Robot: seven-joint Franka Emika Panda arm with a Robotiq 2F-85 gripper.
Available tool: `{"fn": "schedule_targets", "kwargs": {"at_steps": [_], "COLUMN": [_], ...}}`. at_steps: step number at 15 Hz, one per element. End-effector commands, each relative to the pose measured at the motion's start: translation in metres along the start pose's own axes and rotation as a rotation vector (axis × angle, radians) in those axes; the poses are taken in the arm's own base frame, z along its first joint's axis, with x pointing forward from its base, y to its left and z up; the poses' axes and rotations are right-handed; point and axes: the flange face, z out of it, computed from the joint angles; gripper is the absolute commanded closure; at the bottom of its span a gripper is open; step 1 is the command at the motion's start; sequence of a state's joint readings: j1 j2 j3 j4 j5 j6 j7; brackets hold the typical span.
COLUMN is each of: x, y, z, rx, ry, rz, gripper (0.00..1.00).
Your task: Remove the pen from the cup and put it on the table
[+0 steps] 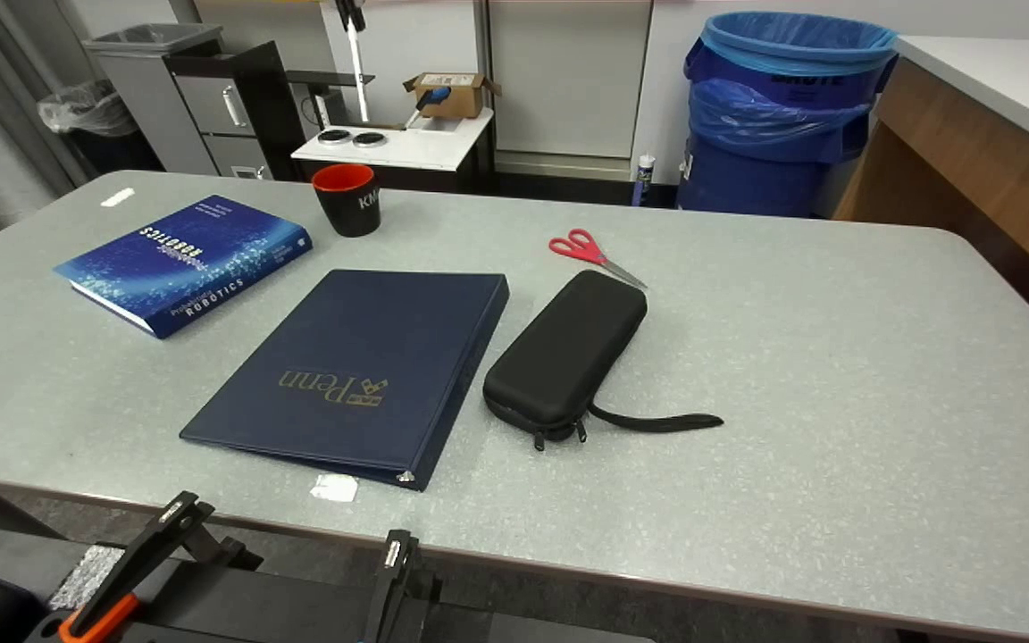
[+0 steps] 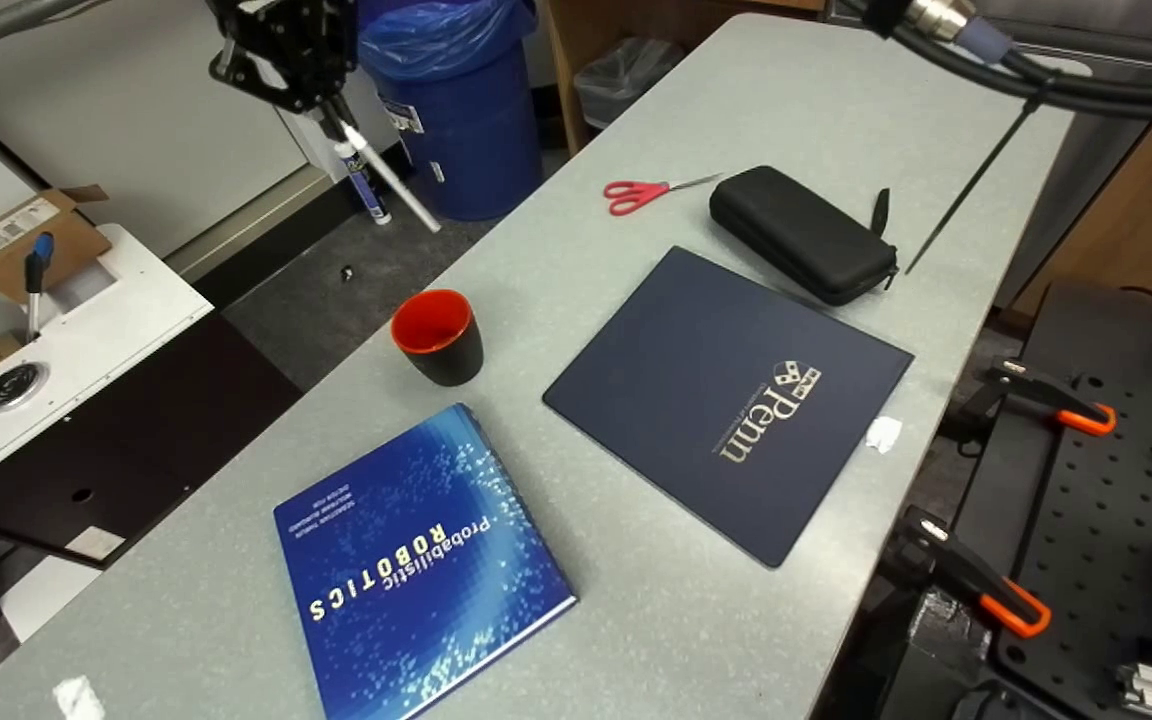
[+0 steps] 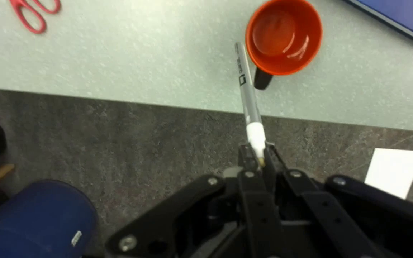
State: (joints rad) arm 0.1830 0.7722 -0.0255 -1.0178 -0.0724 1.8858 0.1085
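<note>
My gripper is shut on the pen, holding it by its white end. The pen's grey body points away from the fingers. In an exterior view, the gripper and the pen are high up, with the pen tilted downward and seen against the floor beyond the table's edge. The cup, black outside and red inside, stands upright on the table. It also shows in an exterior view and in the wrist view, where its inside looks empty. The gripper's bottom and the pen show at the top edge of the remaining exterior view.
A blue book lies near the cup. A dark blue binder, a black case with a strap, and red-handled scissors lie on the table. A blue bin and a white stove top stand beyond its edge.
</note>
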Motion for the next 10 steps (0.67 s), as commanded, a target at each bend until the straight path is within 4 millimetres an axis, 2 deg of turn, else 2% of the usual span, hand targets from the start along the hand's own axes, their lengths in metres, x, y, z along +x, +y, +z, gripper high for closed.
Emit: {"fn": "schedule_targets", "kwargs": {"at_steps": [1, 4, 7, 10], "x": [-0.019, -0.027, -0.033, -0.036], "y": [0.035, 0.053, 0.059, 0.064], "z": [0.041, 0.105, 0.169, 0.215], "rx": [-0.051, -0.062, -0.082, -0.102], "ry": [-0.159, -0.285, -0.377, -0.407], "rz": [0.079, 0.108, 0.144, 0.194], "gripper": [0.98, 0.98, 0.98, 0.98]}}
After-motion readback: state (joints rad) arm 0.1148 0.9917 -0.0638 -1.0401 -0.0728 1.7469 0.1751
